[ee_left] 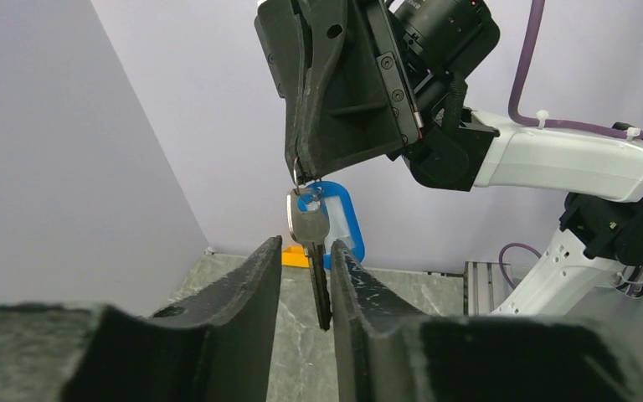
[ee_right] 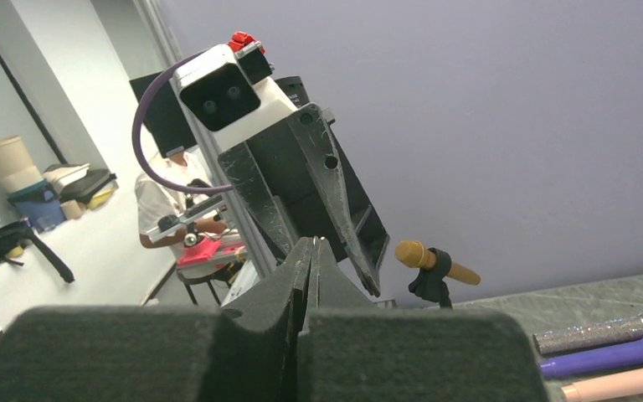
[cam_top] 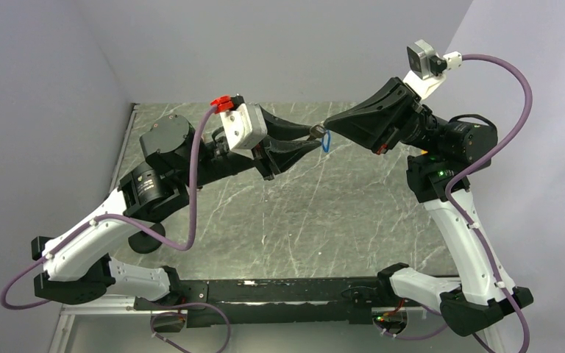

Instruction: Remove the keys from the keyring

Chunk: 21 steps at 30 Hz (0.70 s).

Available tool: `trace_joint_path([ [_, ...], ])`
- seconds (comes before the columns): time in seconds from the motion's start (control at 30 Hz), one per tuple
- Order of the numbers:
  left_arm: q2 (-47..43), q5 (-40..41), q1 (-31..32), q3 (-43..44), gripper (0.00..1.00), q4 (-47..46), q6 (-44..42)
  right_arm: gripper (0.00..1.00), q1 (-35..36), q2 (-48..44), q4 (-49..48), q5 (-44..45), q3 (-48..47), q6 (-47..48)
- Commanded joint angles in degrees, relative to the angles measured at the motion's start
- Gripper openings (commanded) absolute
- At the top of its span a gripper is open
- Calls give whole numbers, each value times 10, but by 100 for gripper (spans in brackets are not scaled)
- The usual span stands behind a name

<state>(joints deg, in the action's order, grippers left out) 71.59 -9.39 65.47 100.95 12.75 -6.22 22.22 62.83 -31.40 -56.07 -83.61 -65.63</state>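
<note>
Both arms are up, meeting in the air over the far middle of the grey-green marble surface (cam_top: 324, 213). Your right gripper (cam_top: 329, 125) has its jaws clenched at the very tip on a thin metal keyring (ee_left: 300, 186). Off that ring hang a silvery metal key (ee_left: 308, 224) and, just behind it, a bright-blue plastic oval tag (ee_left: 345, 219). In the left wrist view the key hangs blade down, clear of the surface. Your left gripper (cam_top: 315, 137) comes in from the opposite side with its jaws parted, one black finger on either side of the blade. The blade sits close along the right-hand finger in that view, and you cannot tell whether they touch. On the other side there is a clear gap, so nothing is grasped. The right wrist view shows three slim cylinders lying side by side on the surface at lower right: a glittery silver cylinder (ee_right: 603, 333), a purple cylinder (ee_right: 611, 356) and a peach cylinder (ee_right: 628, 381). Near them is a brown-gold rod in a black clip (ee_right: 435, 261). Two containers show, a blue bin and a pale beige cup-shaped tub (ee_right: 4, 157) in the room beyond, and the tub's inside is out of view.
</note>
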Motion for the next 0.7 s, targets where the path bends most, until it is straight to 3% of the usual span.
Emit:
trace_joint_path([
  [0.0,-2,-8,-3,23,29,-7,15,0,0,-10,-26,-8,-5,-12],
  [0.5,3,-10,-6,29,26,-13,22,0,1,-7,-38,-21,-2,-24],
  [0.67,11,-21,-11,44,14,-10,32,0,1,1,-83,-45,5,-67],
])
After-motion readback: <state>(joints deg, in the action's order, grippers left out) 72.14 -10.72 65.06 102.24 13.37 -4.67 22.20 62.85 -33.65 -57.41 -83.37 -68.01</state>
